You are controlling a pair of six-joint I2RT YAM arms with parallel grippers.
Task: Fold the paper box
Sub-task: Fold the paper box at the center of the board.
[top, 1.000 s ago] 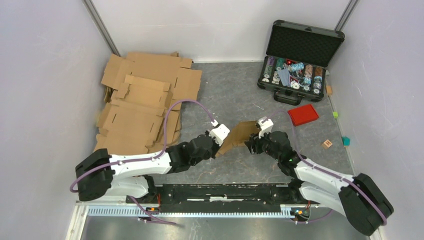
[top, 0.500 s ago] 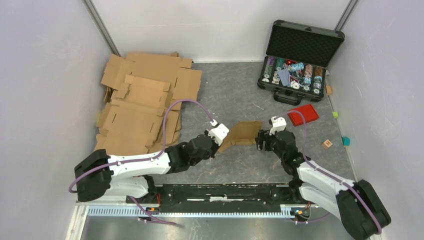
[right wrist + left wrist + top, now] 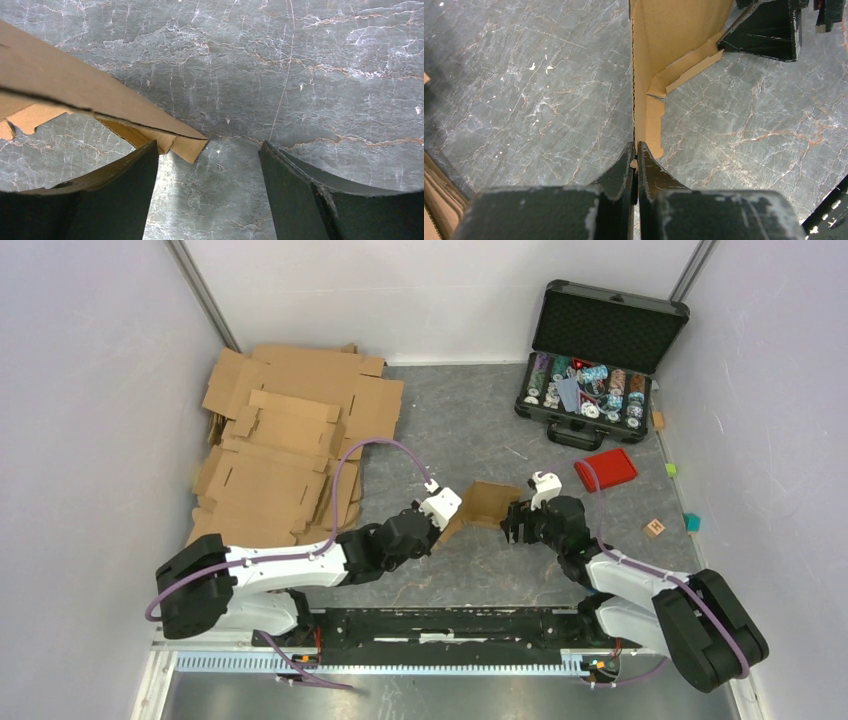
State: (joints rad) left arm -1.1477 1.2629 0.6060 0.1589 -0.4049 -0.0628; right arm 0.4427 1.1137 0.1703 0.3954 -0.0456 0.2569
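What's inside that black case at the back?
Rows of colourful round chips fill the black case, whose lid stands open. Anything under the chips is covered, so I cannot tell.

Tabletop (image 3: 450, 430): grey, marble-veined surface across my whole working area. On my far left I note a stack of flat brown cardboard sheets (image 3: 290, 455), overlapping, several with die-cut flaps, reaching toward the back wall. In my far right corner stands a black case (image 3: 608, 332), lid raised and foam-lined, with rows of poker chips (image 3: 585, 388) in its lower half. Just in front of it a red rectangular lid (image 3: 606, 469) lies flat. Along my right wall: a small green cube (image 3: 671, 469), a teal cube (image 3: 692, 522) and a wooden block (image 3: 654, 527), each apart.
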